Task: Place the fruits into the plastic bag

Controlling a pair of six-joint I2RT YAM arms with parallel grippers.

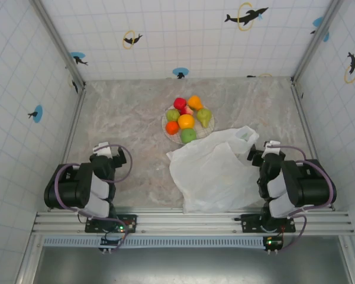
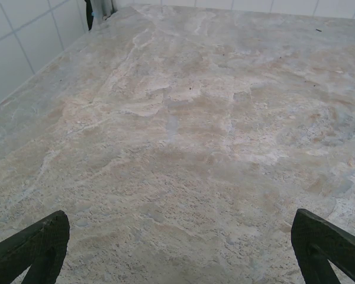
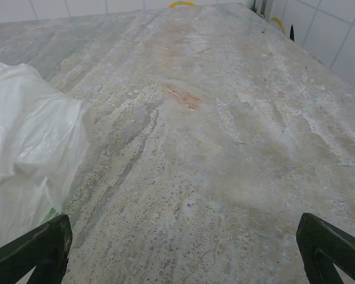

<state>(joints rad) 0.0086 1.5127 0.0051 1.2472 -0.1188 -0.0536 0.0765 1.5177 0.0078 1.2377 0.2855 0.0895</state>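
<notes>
Several small glossy fruits (image 1: 186, 121), red, orange, yellow-orange and green, lie heaped on a white plate (image 1: 165, 121) at the middle of the table. Just in front of them the crinkly white plastic bag (image 1: 216, 171) lies slumped, reaching to the near edge, with a handle loop (image 1: 247, 134) at its far right. My left gripper (image 1: 108, 152) rests folded back at the near left, open over bare marble (image 2: 180, 248). At the near right, beside the bag, my right gripper (image 1: 266, 152) is open too (image 3: 183, 248), nothing between its fingers (image 3: 331, 248). The bag (image 3: 29, 136) bulges at the left of the right wrist view.
Tiled walls with dolphin stickers close in the marble table (image 1: 130, 118) on three sides. A metal rail (image 1: 189, 222) carrying both arm bases runs along the near edge. Bare tabletop lies left of the plate and at the far right.
</notes>
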